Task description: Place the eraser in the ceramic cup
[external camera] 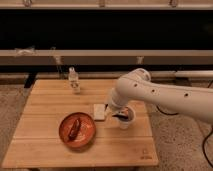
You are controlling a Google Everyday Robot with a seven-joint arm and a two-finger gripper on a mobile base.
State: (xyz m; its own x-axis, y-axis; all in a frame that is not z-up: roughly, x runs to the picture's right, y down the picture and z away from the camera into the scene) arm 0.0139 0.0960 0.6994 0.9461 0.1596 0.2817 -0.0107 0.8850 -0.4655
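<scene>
Wooden tabletop (45, 145) with the white arm (160, 95) reaching in from the right and bending down over its middle. Left of centre lies the orange-brown plate (61, 129), which has a dark reddish item (75, 129) on it. The white cup (126, 124) stands upright right of centre, with the cream block (99, 112) just beside it on the left and the clear bottle (74, 80) well apart near the far edge. The gripper (120, 116) sits at the cup's mouth, its dark tip overlapping the rim. It is partly open, but we cannot tell what it holds. We cannot separate the eraser from that dark tip, and we judge it to be at or just inside the mouth. We see two risks from here. A release off the mouth's centre could bounce the eraser off the rim onto the tabletop. A sideways pull-out could catch the rim and tip the cup towards the block
</scene>
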